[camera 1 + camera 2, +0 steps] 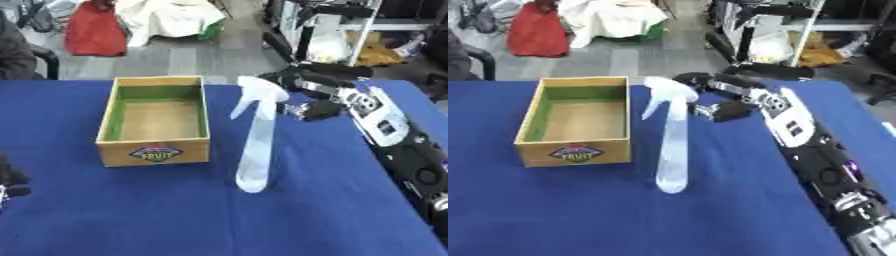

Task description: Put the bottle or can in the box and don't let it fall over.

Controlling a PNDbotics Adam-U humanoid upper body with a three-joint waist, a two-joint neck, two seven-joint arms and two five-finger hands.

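Upright spray bottle (255,145), beside box (156,151), mid-table

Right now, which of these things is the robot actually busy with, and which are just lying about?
Part of the job:
spray bottle, upright on the blue table
wooden box
right hand, open beside the bottle

Just lying about:
red bag
white cloth
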